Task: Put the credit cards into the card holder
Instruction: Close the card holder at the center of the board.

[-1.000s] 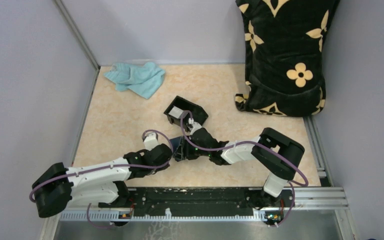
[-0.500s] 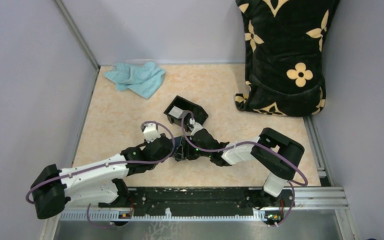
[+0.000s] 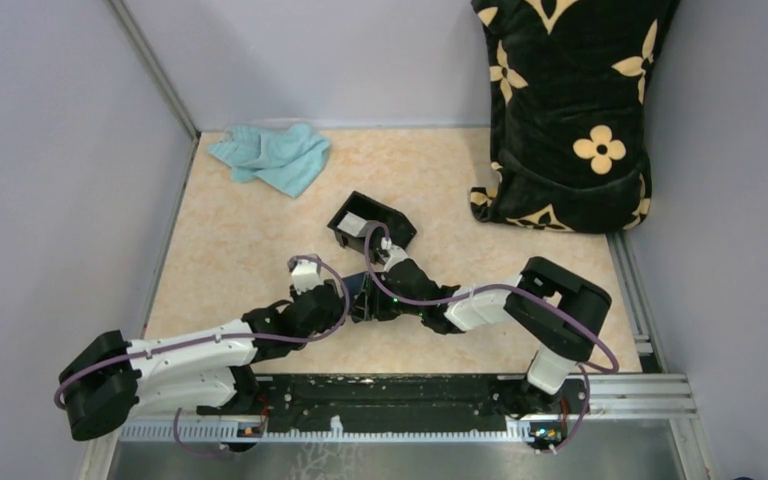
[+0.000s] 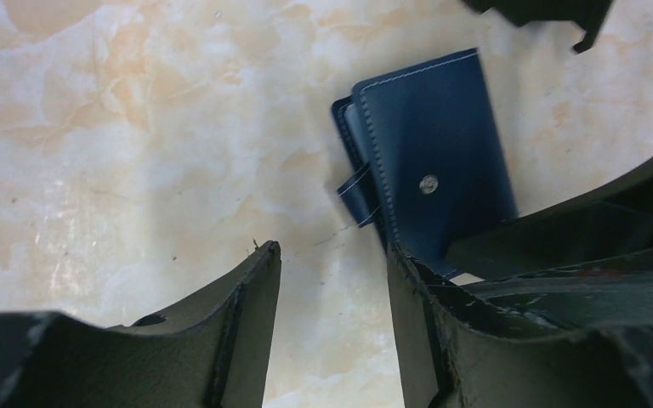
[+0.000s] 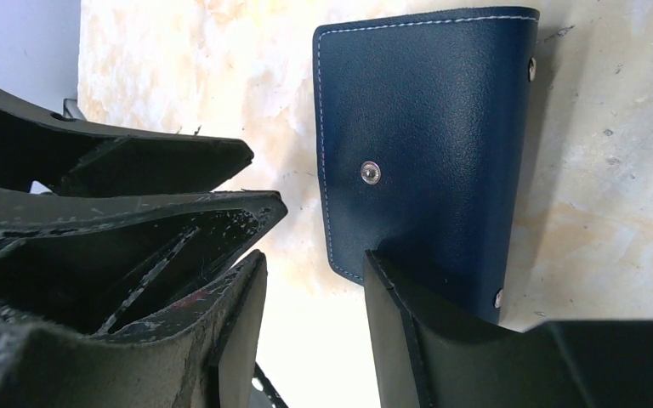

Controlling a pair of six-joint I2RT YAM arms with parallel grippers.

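The card holder (image 4: 434, 144) lies flat and folded near the middle of the desk (image 3: 230, 250), a little toward its near edge, with both arms meeting over it. Its closing tab (image 4: 359, 197) hangs loose at one side and the silver snap (image 5: 371, 172) on its face is bare, so it looks unfastened but not spread open. The left gripper (image 4: 332, 280) hovers just beside it, jaws apart with only bare desk between them, grasping nothing. The right gripper (image 5: 315, 289) is also released. One of its fingers (image 5: 442, 340) overlaps the holder's near edge, though whether it presses down cannot be told. A pale card (image 3: 353, 222) seems to rest in the black box (image 3: 392, 222) just behind the holder, toward the far edge. The orange-yellow card is not visible. The step in hand is probably opening or steadying the holder before any card goes in. The next move likely calls for one gripper to pin the cover while the other lifts the flap, then fetches a card from the box. A teal cloth (image 3: 272, 157) sits at the far left corner and a black flower-patterned bag (image 3: 570, 110) at the far right. No brand, label or writing can be read anywhere.
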